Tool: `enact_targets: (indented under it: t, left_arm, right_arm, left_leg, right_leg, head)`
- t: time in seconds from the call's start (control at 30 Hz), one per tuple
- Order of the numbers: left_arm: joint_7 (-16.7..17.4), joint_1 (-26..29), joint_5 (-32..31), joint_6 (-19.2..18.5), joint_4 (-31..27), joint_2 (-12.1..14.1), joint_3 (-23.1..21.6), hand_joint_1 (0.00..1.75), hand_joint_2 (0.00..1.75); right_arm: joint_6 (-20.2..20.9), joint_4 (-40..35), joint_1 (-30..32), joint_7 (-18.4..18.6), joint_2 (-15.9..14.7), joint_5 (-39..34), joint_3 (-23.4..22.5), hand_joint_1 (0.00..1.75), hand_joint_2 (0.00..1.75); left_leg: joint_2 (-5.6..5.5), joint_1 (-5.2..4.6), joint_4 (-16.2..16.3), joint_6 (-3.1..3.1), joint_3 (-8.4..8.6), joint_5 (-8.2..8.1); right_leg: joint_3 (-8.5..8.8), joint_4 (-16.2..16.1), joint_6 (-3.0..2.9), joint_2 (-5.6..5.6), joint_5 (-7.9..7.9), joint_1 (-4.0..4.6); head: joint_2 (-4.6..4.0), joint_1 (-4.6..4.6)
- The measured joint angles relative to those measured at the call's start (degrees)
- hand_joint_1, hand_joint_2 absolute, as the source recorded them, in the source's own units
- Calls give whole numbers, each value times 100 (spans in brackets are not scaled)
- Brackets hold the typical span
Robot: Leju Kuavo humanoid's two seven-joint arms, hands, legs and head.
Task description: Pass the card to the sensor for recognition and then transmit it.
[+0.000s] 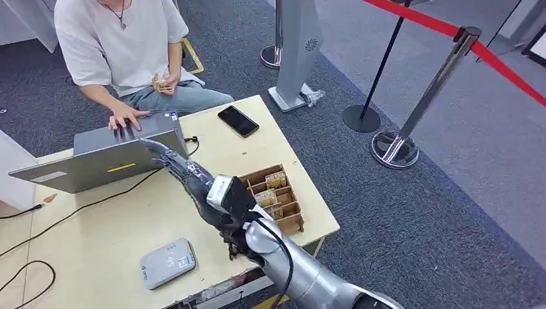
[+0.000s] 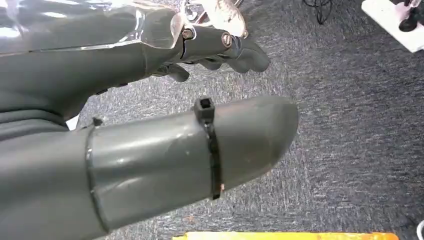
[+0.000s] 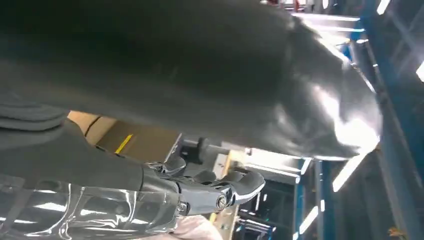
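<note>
My right hand (image 1: 185,172) reaches over the table towards the laptop (image 1: 96,164), its fingers (image 1: 161,151) stretched out near the laptop's edge with nothing in them. In the right wrist view the right hand (image 3: 200,192) shows its thumb (image 3: 210,75) and loosely bent fingers, also empty. The grey card sensor (image 1: 167,262) lies at the table's near left. A wooden card box (image 1: 290,215) with several cards (image 1: 275,179) stands to the right of my forearm. The seated person holds a small card-like thing (image 1: 161,82) just above the lap. My left hand (image 2: 150,60) hangs over grey carpet, holding nothing.
A black phone (image 1: 237,120) lies at the table's far right. Black cables (image 1: 84,209) cross the left half of the table. The person's other hand rests on the laptop keyboard (image 1: 125,119). A grey kiosk stand (image 1: 296,58) and two belt stanchions (image 1: 394,148) stand on the carpet beyond.
</note>
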Motion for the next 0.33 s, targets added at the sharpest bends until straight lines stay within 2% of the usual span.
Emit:
enact_targets:
  t: [0.17, 0.33]
  left_arm:
    - [63, 23, -35, -125, 0, 79, 0, 0, 0]
    - [179, 30, -59, -157, 0, 122, 0, 0, 0]
  right_arm:
    - [-142, -441, 375, -103, -26, 53, 138, 0, 0]
    - [-210, -542, 525, -170, -55, 63, 242, 0, 0]
  left_leg:
    - [0, 0, 0, 0, 1, 0]
    - [1, 1, -1, 0, 1, 0]
  right_leg:
    - [0, 0, 0, 0, 0, 0]
    - [0, 0, -1, 1, 0, 0]
  head:
    - [0, -2]
    - [0, -2]
